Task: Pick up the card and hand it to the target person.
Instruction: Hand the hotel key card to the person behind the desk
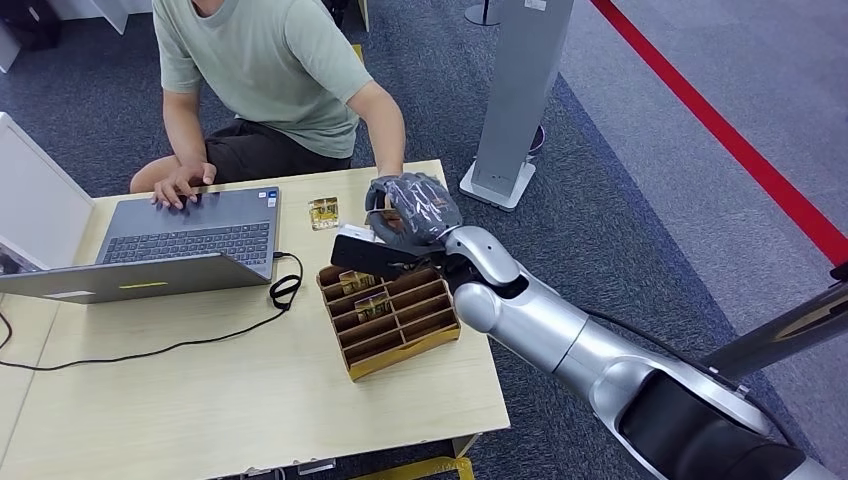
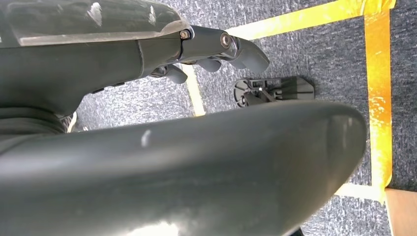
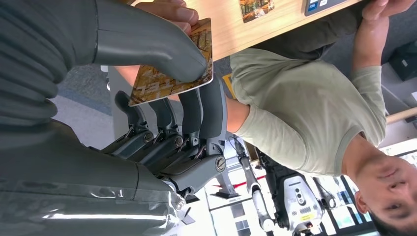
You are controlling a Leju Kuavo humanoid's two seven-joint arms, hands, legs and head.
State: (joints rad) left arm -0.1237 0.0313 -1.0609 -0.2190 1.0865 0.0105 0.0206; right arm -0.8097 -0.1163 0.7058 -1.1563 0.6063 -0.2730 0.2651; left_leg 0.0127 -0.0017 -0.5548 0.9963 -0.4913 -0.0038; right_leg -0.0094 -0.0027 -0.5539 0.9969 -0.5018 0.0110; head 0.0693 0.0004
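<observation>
Right hand [image 3: 162, 88] pinches a thin glossy card [image 3: 174, 69], orange-brown print, between its thick grey thumb and dark fingers, above the far right edge of the pale wooden table [image 1: 250, 400]; a person's hand [image 3: 167, 10] touches the card's far end. Nearby on the table stands a slotted cardboard rack [image 1: 390, 320]. Left hand [image 2: 211, 54] hangs over grey carpet, fingers open, holding nothing.

Head view looks down at the table [image 1: 250, 400]; wrist views sit close behind each robot hand.
</observation>
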